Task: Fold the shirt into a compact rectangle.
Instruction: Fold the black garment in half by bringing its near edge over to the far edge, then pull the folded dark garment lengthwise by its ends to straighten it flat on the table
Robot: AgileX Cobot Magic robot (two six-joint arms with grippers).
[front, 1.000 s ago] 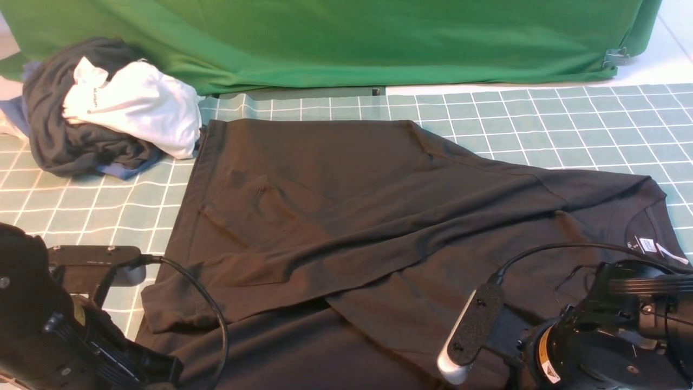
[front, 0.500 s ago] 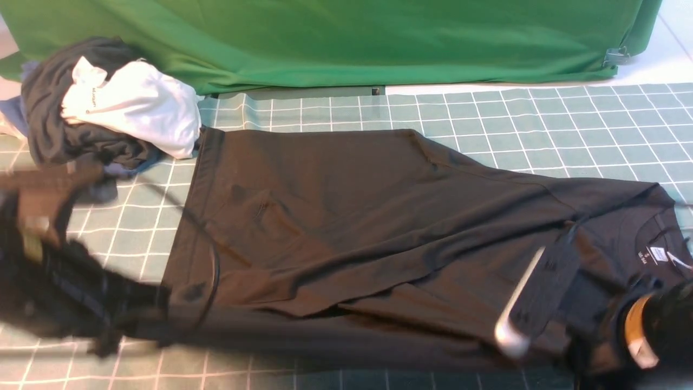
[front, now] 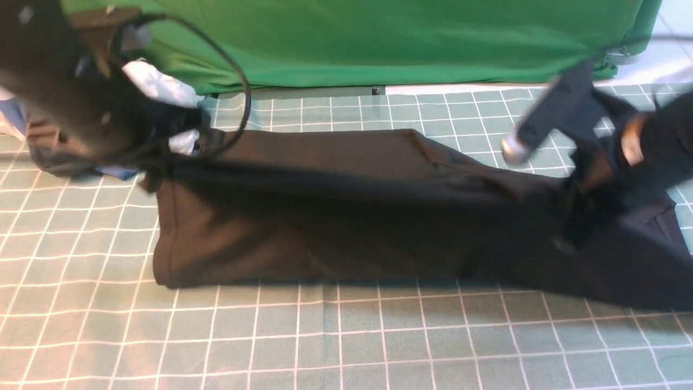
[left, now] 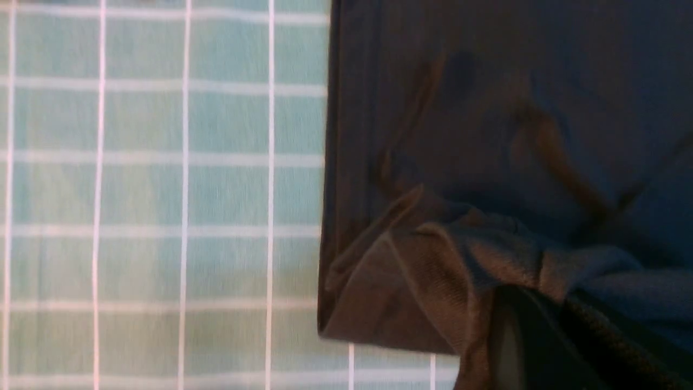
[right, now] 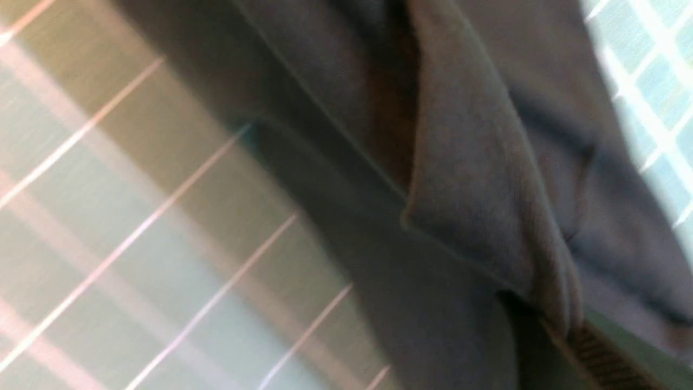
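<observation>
**A:** whoa, that was quick. A second ago both arms were down at the near edge of the shirt [front: 346, 216], and now they've swung that edge up and over toward the far side. So the near half is going over the far half. I'd call that the lengthwise fold happening.

**B:** are they actually holding it though?

**A:** looks like it. The left gripper [left: 514, 352] is closed tight on a bunch of the hem corner. The right gripper [right: 563, 346] is pinched on a flap at the collar end, and the cloth is pulled taut between them. The shirt's a long dark band across the grid mat [front: 325, 336], hem left, collar right. My guess is it needs setting down, then a couple of crosswise folds.

**B:** any text to read?

**A:** nope. The white neck label that showed a moment ago is out of sight and there's no chest print showing. The left arm [front: 70, 81] also blocks most of the white garment [front: 157, 84].
</observation>
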